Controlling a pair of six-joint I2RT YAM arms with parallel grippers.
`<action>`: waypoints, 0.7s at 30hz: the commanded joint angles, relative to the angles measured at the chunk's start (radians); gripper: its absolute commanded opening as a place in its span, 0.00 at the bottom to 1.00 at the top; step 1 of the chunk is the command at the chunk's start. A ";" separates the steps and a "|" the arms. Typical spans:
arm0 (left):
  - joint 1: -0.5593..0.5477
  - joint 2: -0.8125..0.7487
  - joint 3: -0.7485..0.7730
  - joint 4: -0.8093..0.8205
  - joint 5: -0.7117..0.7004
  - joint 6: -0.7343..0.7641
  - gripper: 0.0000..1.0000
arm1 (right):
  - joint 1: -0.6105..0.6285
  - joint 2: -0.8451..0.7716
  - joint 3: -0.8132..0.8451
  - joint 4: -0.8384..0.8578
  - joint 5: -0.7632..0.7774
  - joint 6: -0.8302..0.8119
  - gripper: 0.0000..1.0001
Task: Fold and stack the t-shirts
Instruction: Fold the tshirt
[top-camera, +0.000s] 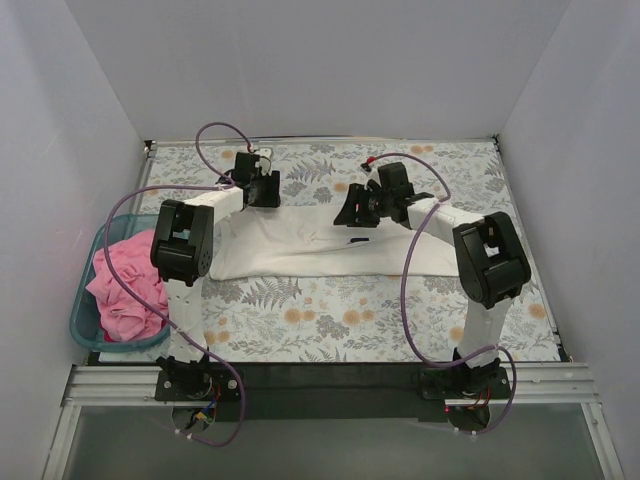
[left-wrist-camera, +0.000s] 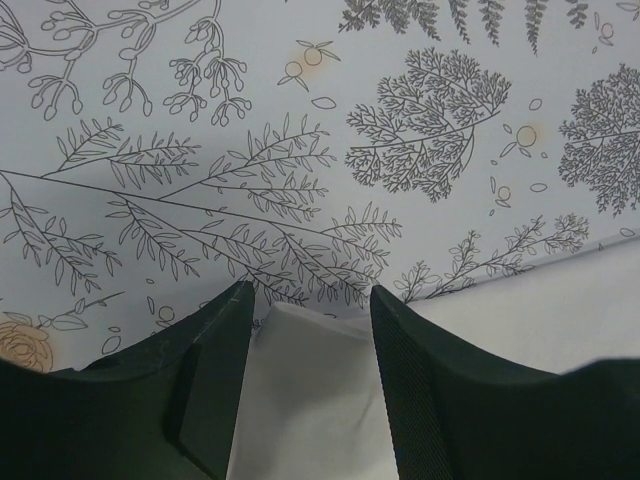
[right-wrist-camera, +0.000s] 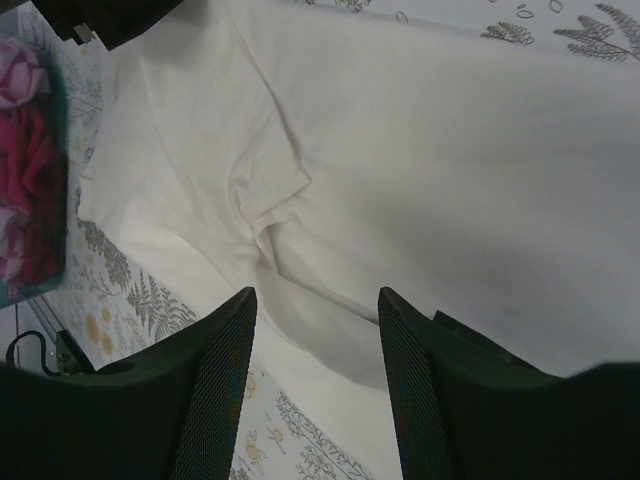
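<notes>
- Across the middle of the top view, white shirt (top-camera: 320, 250) spread out on the floral table (top-camera: 330, 320), long side running left to right, a few creases near its centre.
- At the shirt's upper-left edge, left gripper (top-camera: 262, 188), pointing down at the table.
- In the left wrist view, left fingers (left-wrist-camera: 215, 370) parted and released, with a corner of the white cloth lying between the tips at the bottom of the frame; not clamped on it.
- Over the shirt's upper middle, just right of centre in the top view, right gripper (top-camera: 352, 210).
- In the right wrist view, right fingers (right-wrist-camera: 225, 370) spread wide, holding nothing, above a puckered fold in the white cloth.
- At the left edge of the top view, pink shirt (top-camera: 125, 290) bunched in a teal basket (top-camera: 82, 325), heaped to the rim, apart from the white shirt.
</notes>
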 joint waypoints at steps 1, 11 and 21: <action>0.034 0.004 0.042 0.021 0.117 0.047 0.47 | 0.020 0.040 0.050 0.075 -0.050 0.043 0.50; 0.062 0.050 0.072 -0.037 0.269 0.075 0.42 | 0.055 0.155 0.119 0.135 -0.090 0.107 0.49; 0.074 0.050 0.070 -0.053 0.277 0.069 0.21 | 0.083 0.238 0.183 0.144 -0.072 0.181 0.49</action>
